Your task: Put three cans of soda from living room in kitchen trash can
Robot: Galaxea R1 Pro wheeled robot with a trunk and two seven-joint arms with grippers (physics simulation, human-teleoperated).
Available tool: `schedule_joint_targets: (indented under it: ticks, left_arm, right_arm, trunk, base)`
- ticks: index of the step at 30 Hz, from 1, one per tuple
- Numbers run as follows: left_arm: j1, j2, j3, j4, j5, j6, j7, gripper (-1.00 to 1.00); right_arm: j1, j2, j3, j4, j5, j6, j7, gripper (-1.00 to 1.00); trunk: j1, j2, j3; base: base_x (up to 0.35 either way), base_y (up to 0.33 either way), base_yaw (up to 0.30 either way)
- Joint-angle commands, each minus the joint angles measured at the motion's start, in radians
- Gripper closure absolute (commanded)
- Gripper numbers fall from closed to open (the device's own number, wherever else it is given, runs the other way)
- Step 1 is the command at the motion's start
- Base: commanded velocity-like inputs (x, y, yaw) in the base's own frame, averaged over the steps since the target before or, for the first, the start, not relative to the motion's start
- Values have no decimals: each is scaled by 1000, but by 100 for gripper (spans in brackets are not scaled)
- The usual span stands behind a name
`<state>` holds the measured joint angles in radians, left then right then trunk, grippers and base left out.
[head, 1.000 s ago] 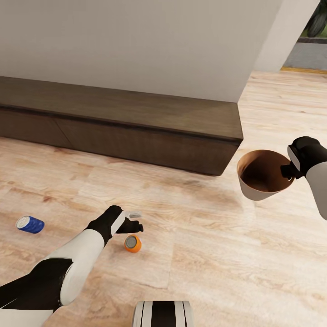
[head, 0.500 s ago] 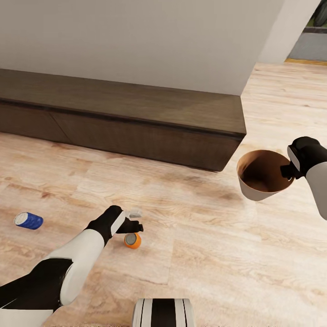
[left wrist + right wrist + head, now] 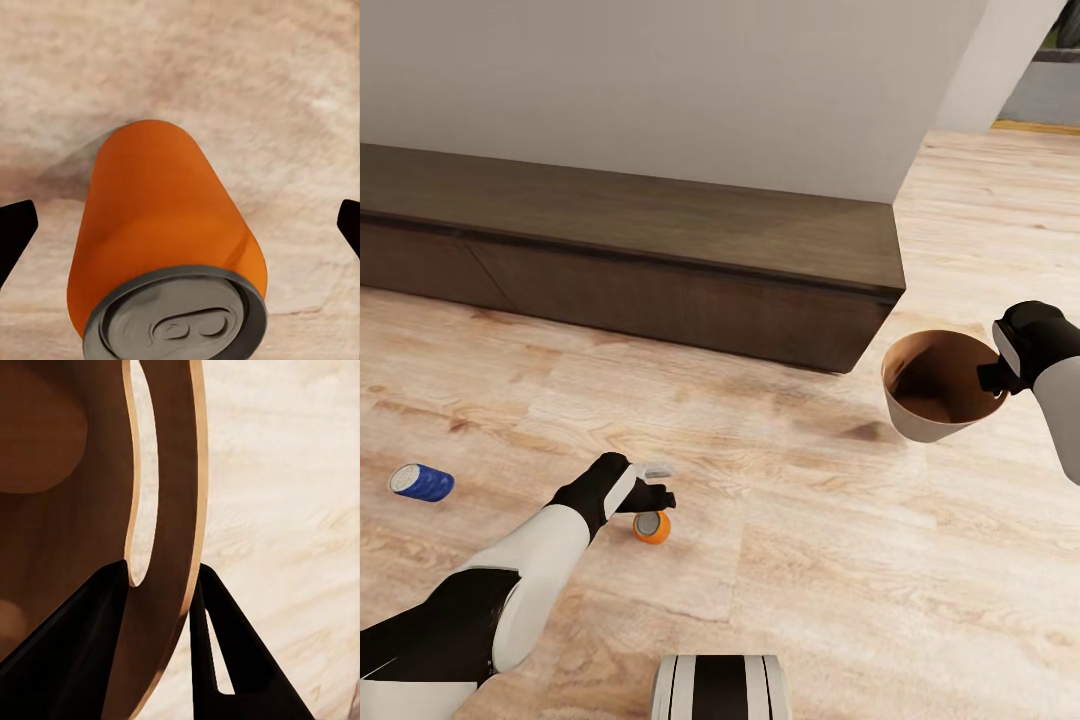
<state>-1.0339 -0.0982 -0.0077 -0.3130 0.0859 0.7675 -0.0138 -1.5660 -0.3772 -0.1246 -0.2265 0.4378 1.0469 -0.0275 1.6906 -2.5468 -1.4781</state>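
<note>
Orange can (image 3: pixel 651 526) stands upright on the pale wood floor (image 3: pixel 810 560) at lower centre of the head frame, silver top toward the camera. The left gripper (image 3: pixel 656 483) hangs just above it, jaws spread; the left wrist view adds the pull tab and a dark fingertip (image 3: pixel 15 234) at each frame edge. A blue can (image 3: pixel 421 482) lies at far left. At right, the right gripper (image 3: pixel 994 376) pinches the trash can (image 3: pixel 930 425) rim; the right wrist view shows its fingers (image 3: pixel 71 660) either side of the coppery wall.
</note>
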Motion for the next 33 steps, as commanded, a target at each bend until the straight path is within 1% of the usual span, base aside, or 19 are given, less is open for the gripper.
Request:
schedule_joint_targets:
  ticks: [1,13,21,33]
  left_arm:
    - [0,0,0,0,0,0,0,-100]
    - [0,0,0,0,0,-3,0,-100]
    - [0,0,0,0,-1,-3,0,-100]
    - [0,1,0,0,-1,-4,-2,-100]
  right_arm:
    - [0,0,2,0,9,0,1,100]
    - [0,0,2,5,9,0,1,100]
    - [0,-1,1,9,9,0,1,100]
    - [0,-2,0,11,9,0,1,100]
  trunk:
    - [0,0,0]
    - [0,0,0]
    - [0,0,0]
    - [0,0,0]
  base:
    - [0,0,0]
    - [-3,0,0]
    - [-174,0,0]
    - [-21,0,0]
